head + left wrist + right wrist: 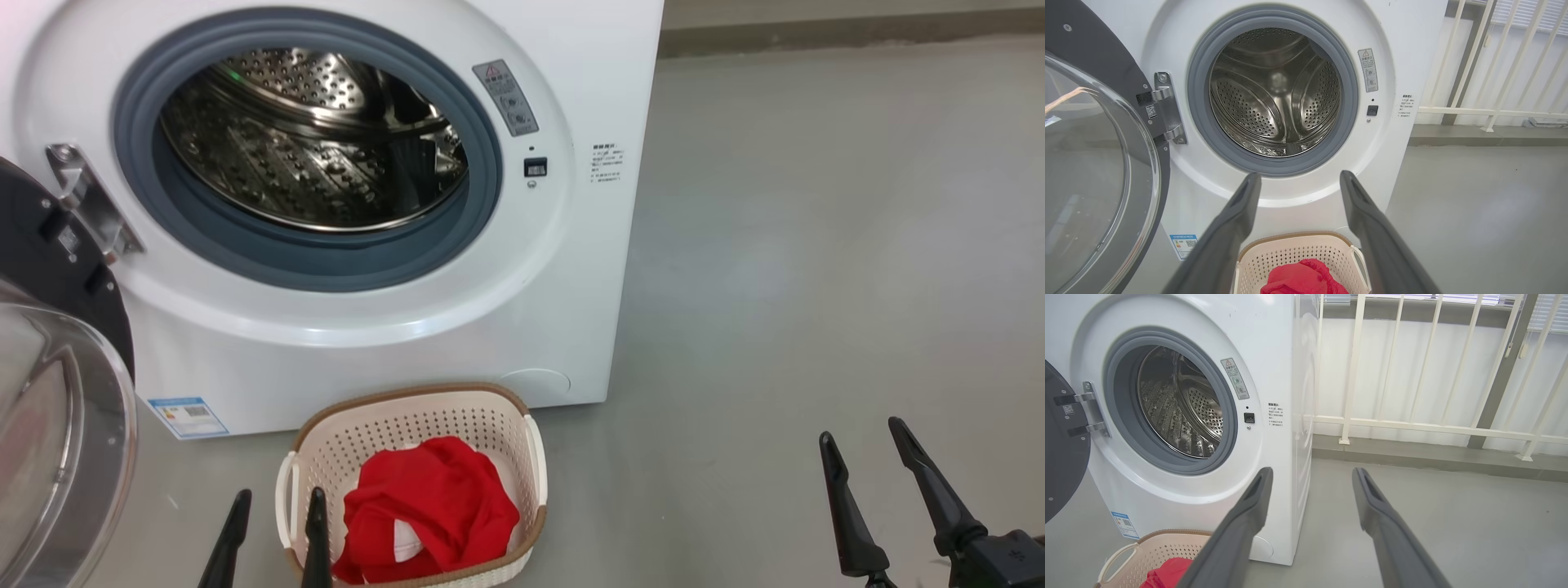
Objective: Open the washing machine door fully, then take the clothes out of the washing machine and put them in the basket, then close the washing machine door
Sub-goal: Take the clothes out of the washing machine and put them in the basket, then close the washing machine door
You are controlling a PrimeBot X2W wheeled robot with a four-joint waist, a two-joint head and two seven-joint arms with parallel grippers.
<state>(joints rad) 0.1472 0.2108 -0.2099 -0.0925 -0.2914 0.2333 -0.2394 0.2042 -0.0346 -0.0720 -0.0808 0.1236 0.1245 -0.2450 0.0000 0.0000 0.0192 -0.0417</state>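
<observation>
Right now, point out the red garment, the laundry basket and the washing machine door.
red garment (441, 490), head view, middle of the crumpled fabric.
laundry basket (392, 426), head view, perforated back wall.
washing machine door (1086, 163), left wrist view, clear glass bowl.

Front-loading white washing machine (457, 327) on a grey floor (816, 245). Its door (57, 408) stands swung open at the left on a metal hinge (90, 204), the clear bowl window bulging outward. A grey gasket (310, 257) rings the perforated steel drum (310, 155). A warning sticker (506, 98) and printed text (607, 163) lie right of the opening, and a blue label (188, 416) sits at the lower left of the front. A cream basket (424, 400) stands on the floor just before the machine, with red clothes (433, 506) heaped inside. The left gripper (280, 492) is at the basket's left side, jaws apart. The right gripper (861, 428) is well apart from the basket over bare floor, jaws apart.
</observation>
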